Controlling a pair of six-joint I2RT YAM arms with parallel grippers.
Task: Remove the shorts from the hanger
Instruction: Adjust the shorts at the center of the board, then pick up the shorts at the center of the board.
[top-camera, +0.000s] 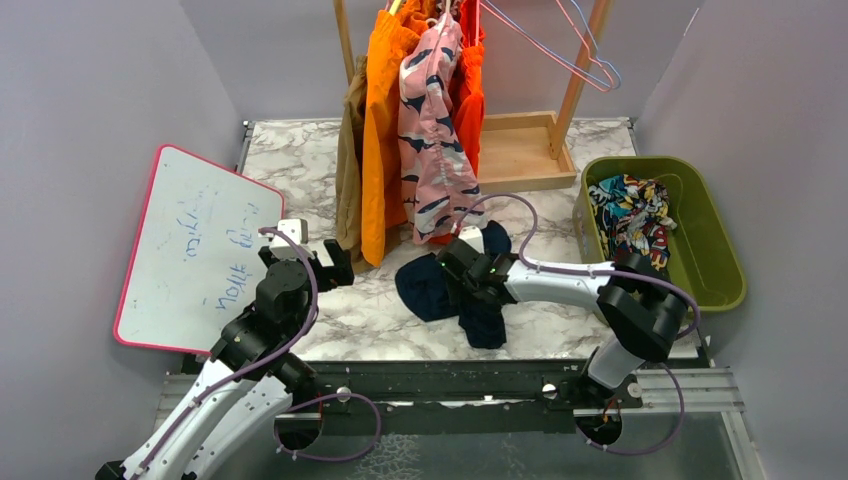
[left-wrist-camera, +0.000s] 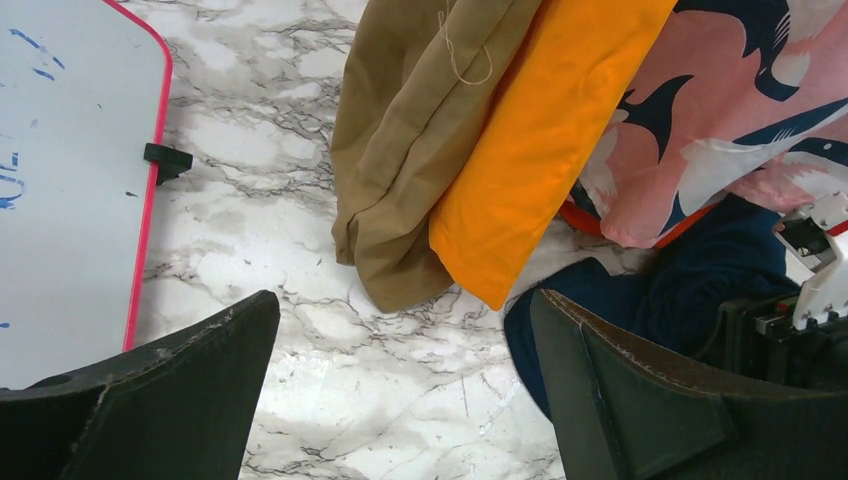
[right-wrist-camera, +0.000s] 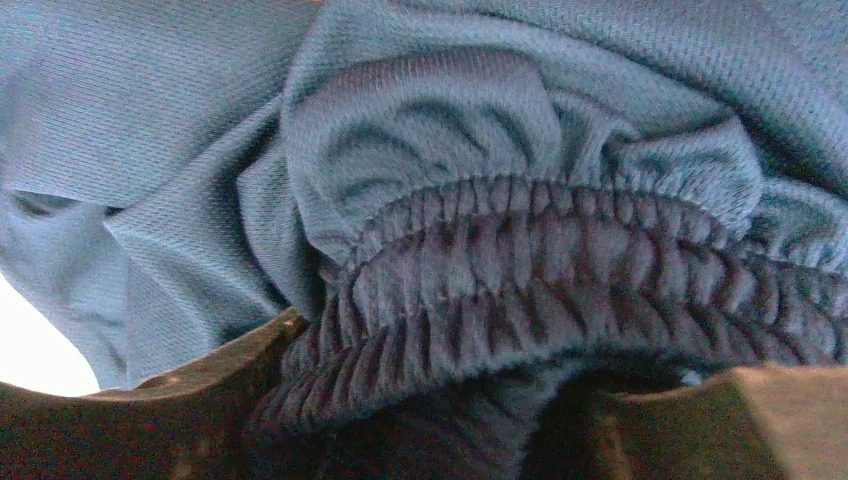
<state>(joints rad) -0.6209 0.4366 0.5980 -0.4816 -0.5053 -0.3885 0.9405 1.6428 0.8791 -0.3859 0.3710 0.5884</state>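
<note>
Between right jaws, navy shorts waistband, bunched

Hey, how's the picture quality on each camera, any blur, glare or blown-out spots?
Top external: evenly lit and sharp, only soft shadows on the table. Left wrist: crisp on the tan shorts; the left gripper shows dark. Right wrist: the navy shorts fill the frame, washed-out blue-grey, with a blown-out white patch lower left.
</note>
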